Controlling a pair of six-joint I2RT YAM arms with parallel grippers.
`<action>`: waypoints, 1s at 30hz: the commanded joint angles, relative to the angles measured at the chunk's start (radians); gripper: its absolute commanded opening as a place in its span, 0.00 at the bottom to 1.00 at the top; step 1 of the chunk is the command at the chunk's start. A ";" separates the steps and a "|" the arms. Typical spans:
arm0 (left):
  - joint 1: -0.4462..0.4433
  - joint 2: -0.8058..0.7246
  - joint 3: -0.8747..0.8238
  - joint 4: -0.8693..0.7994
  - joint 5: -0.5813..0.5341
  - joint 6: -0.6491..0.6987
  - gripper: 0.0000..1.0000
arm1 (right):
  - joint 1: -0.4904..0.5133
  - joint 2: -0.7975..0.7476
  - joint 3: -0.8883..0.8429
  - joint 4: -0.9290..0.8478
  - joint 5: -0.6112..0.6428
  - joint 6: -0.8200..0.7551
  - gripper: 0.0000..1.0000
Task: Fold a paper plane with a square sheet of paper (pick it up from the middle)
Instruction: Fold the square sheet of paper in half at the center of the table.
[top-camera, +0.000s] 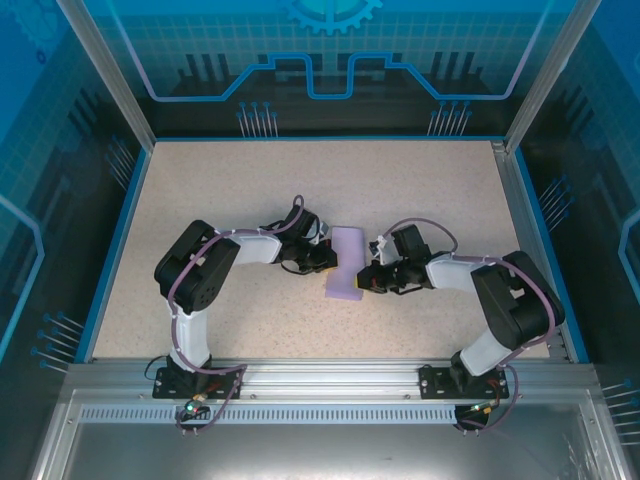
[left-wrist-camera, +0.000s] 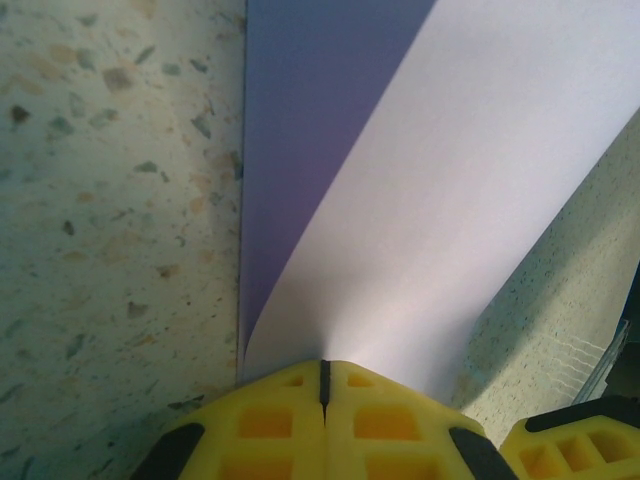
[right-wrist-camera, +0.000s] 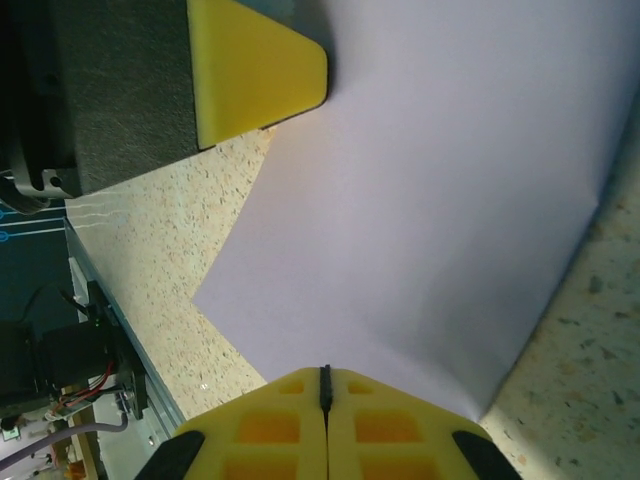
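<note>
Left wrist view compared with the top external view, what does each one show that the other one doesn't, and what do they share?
Left wrist view: close up, the left hand is pinched shut on the edge of the square sheet of paper, and the sheet bends, with part of it in shadow.
Top external view: both arms from base to wrist, the right hand at the sheet's opposite side, and the blue border of the table.
Both: the lavender sheet, the left hand on it, and the speckled table.
</note>
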 joint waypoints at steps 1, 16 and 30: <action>-0.009 0.034 -0.003 -0.082 -0.036 0.018 0.00 | 0.016 0.030 -0.031 -0.020 0.030 -0.010 0.05; -0.008 0.032 0.003 -0.086 -0.035 0.020 0.00 | 0.033 -0.061 -0.046 -0.030 0.022 -0.004 0.06; -0.008 0.033 0.009 -0.091 -0.032 0.023 0.00 | 0.051 0.034 -0.070 -0.087 0.102 -0.055 0.05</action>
